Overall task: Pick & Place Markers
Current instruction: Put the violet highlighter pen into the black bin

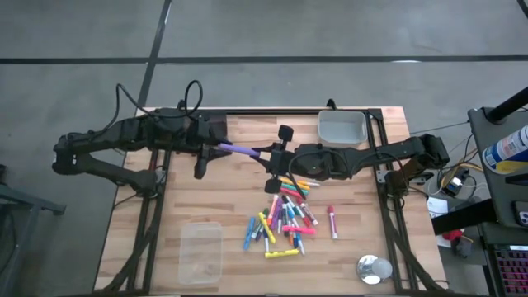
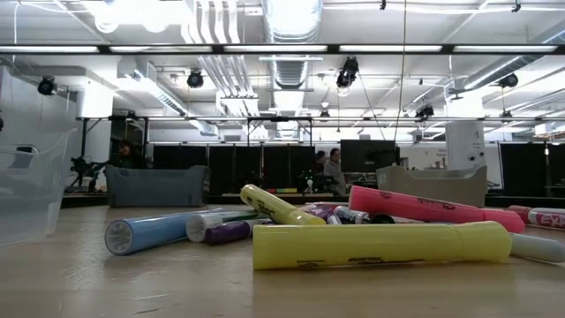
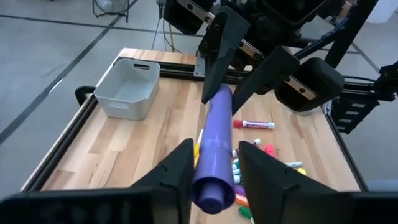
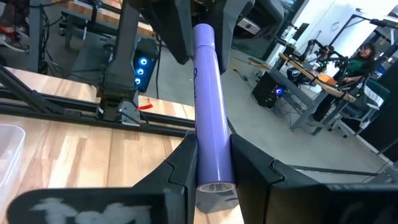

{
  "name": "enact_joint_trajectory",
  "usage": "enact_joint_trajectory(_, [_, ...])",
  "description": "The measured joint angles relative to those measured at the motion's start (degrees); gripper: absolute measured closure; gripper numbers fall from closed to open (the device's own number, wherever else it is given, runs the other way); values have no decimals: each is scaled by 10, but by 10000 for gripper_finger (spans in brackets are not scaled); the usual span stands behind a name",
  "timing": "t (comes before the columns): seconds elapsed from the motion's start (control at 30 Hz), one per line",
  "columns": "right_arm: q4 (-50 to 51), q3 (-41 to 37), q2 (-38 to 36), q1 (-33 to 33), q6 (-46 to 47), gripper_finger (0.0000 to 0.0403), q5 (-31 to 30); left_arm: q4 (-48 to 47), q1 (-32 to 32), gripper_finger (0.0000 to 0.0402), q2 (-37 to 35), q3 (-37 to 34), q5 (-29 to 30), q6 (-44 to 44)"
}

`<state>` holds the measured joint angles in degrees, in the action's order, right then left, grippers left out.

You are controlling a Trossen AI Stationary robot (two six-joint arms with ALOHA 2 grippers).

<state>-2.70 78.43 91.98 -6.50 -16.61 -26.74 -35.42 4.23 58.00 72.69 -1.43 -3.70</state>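
I see the right gripper clamped on a purple marker; left gripper fingers straddle it, grip uncertain. No legible writing.

- A wooden table with a black metal frame stands on a grey concrete floor.
- A grey plastic bin sits at the far edge of the table, toward the right side. It looks empty.
- A clear plastic container sits near the front edge, toward the left.
- A small round metal object lies near the front right corner.
- Beside the table on the right there is a stand with cables and a white and blue can.
- In the room behind, a person in a green top sits at a desk with equipment.
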Motion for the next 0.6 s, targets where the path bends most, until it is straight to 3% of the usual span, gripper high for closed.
enact_joint_trajectory(0.3, [2, 0, 0, 0, -1, 321, 2, 5, 0, 339, 0, 0, -9, -1])
enact_joint_trajectory(0.6, [6, 0, 0, 1, 8, 256, -3, 2, 0, 341, 0, 0, -2, -12])
